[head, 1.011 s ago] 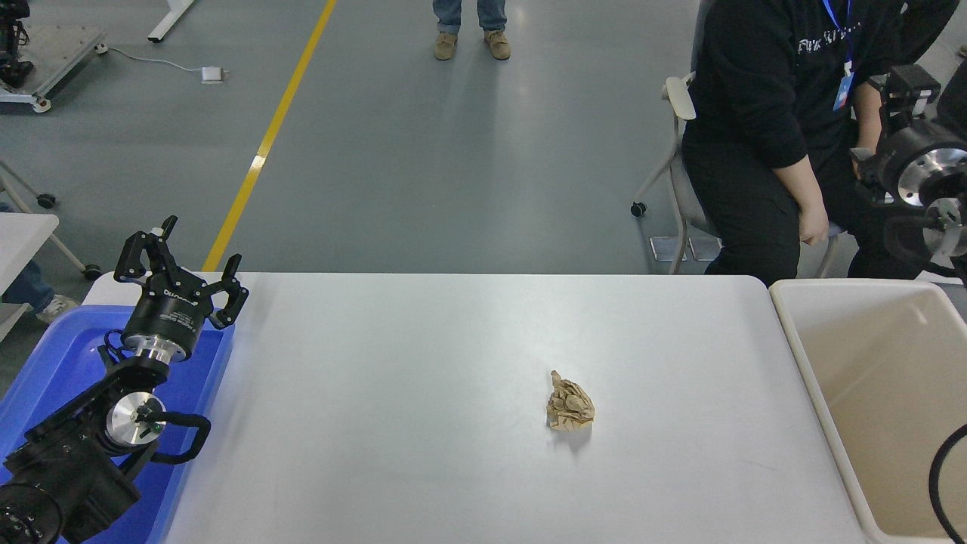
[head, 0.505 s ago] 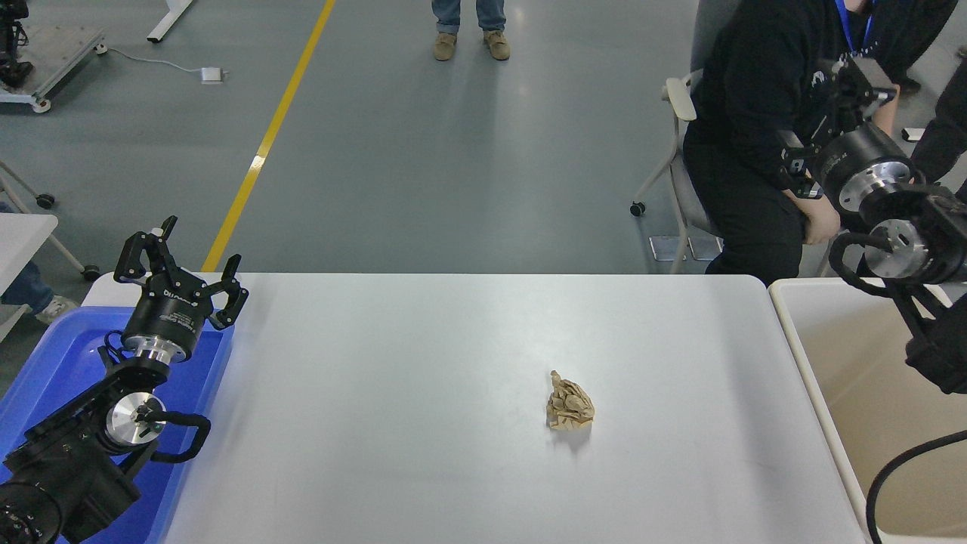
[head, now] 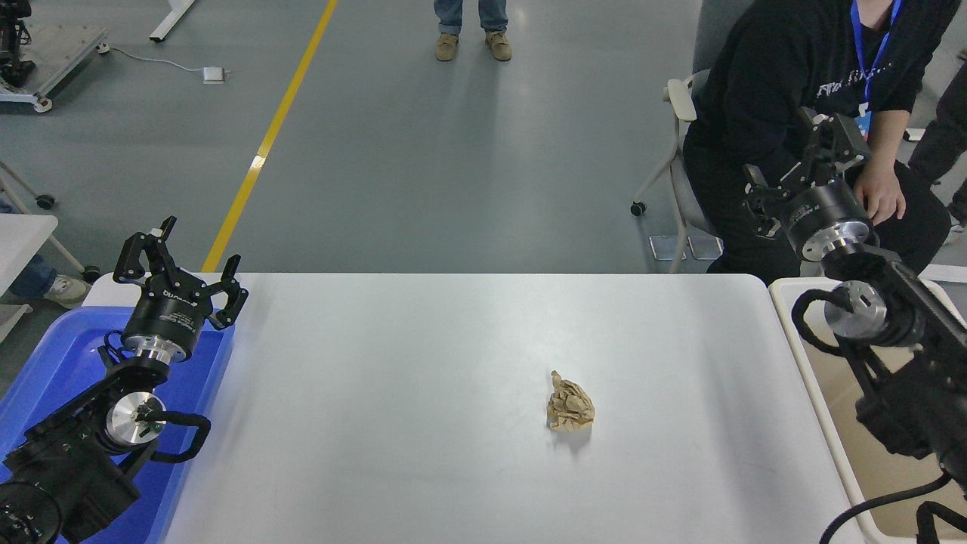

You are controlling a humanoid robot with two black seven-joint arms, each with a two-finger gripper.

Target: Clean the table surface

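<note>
The white table surface [head: 423, 423] fills the middle of the head view. A crumpled ball of brown paper [head: 570, 404] lies on it, right of centre. My right gripper [head: 799, 157] is open and empty, raised beyond the table's far right corner, well above and to the right of the paper. Its arm comes up over the beige bin. My left gripper [head: 175, 249] is open and empty, parked over the blue tray at the lower left.
A blue plastic tray [head: 53, 363] sits at the table's left end. A beige rectangular bin [head: 808, 363] stands at the right end. A person in black [head: 786, 83] sits on a chair just behind my right gripper. Another person's feet [head: 472, 45] show at the top.
My right arm has swung in from the right edge, leftward and down toward the table's far right corner. The seated person has leaned forward. The paper and left arm have not moved.
</note>
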